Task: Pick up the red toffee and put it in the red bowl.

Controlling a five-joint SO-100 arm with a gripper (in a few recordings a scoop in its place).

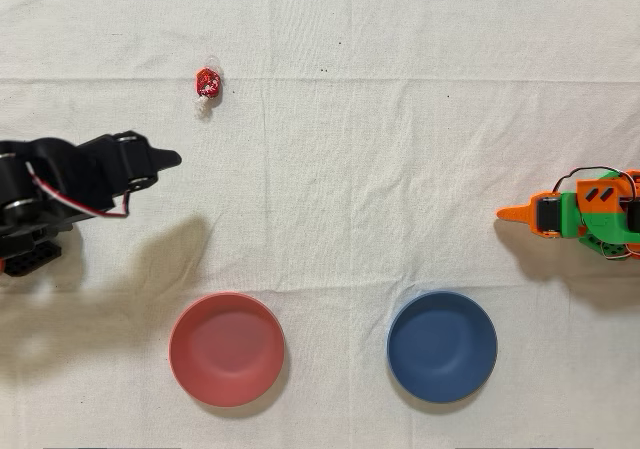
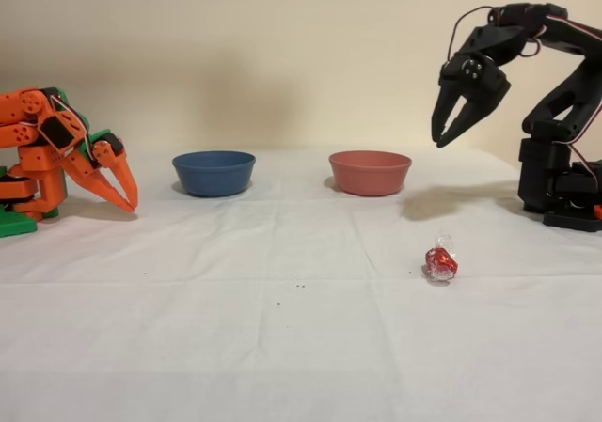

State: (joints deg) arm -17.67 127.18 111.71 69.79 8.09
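I am holding my gripper (image 2: 450,138) raised well above the white tablecloth (image 2: 282,347), jaws pointing down and shut, with nothing between them. In the fixed view the two fingers are together at the tips.

The red toffee (image 1: 208,84) is lying on the cloth, untouched, apart from both bowls. In the overhead view it is sitting up and to the right of my gripper (image 1: 170,158), near but not under it; in the fixed view the toffee (image 2: 440,262) is lying low and toward the camera, almost straight beneath the jaw tips in the picture. Its twisted wrapper ends are running roughly up-and-down in the overhead view, so I am judging the long axis to lie that way.

The red bowl (image 1: 227,348) is resting empty on the opposite side of me from the toffee, the blue bowl (image 1: 442,345) just beyond it. The orange arm (image 1: 580,214) is standing idle, much farther from the toffee than I am.

I judge the coming move to be a reach outward and a descent.
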